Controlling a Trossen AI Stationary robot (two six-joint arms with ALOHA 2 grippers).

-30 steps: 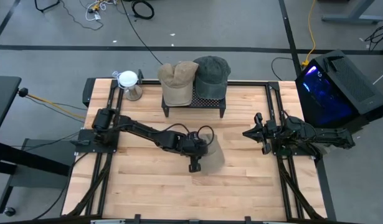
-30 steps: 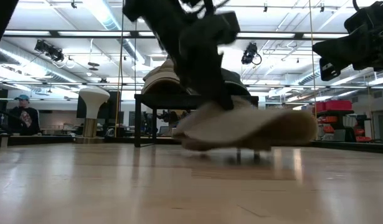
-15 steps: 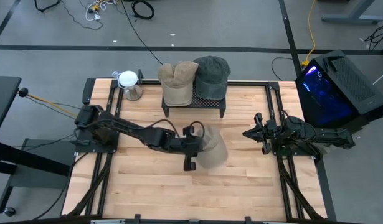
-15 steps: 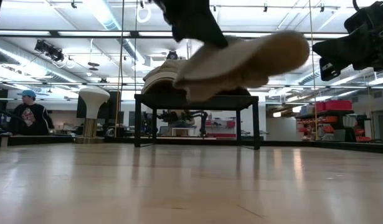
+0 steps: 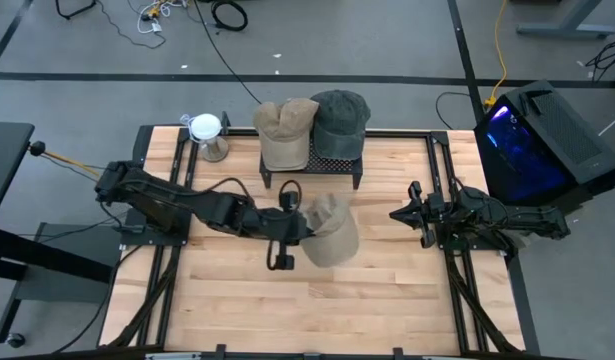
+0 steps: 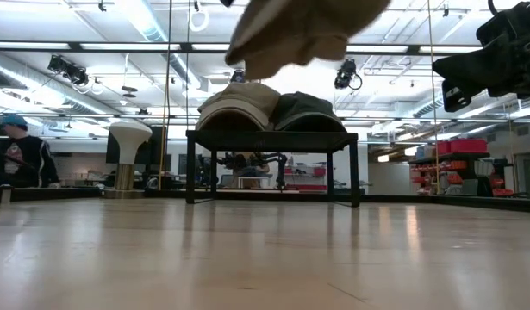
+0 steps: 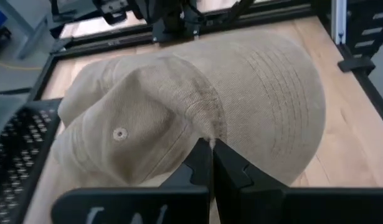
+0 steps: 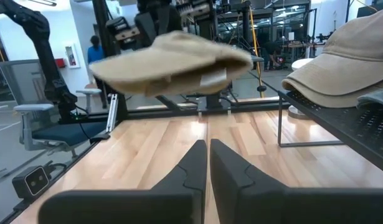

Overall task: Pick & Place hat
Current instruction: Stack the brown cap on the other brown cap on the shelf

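Note:
A tan cap [image 5: 329, 238] hangs in the air over the middle of the table, with my left gripper [image 5: 303, 226] shut on it. The low view shows the cap [image 6: 301, 30] high above the wood, above the rack's top. A black mesh rack [image 5: 310, 166] at the far edge carries a second tan hat [image 5: 287, 132] and a dark grey hat [image 5: 340, 120], both resting on their brims. My right gripper [image 5: 397, 214] waits shut at the table's right side, holding nothing. My left gripper pinches a raised fold of the cap's crown [image 7: 205, 126] between its two shut fingers, close to where the crown meets the stitched brim [image 7: 281, 87]. The fingers come from the table's left, slanting down. The cap is lifted clear, brim pointing away from the gripper.
A white-topped stand [image 5: 207, 133] sits at the far left corner beside the rack. Black rails [image 5: 442, 170] frame the table's sides. Bare wood [image 5: 287, 300] lies near the front edge. A person [image 6: 23, 159] stands in the room beyond.
My left gripper has risen with the cap and drifted toward the table's left edge, staying shut. The cap has gone from just above the wood to higher than the rack's hats, tipping a little as it rose.

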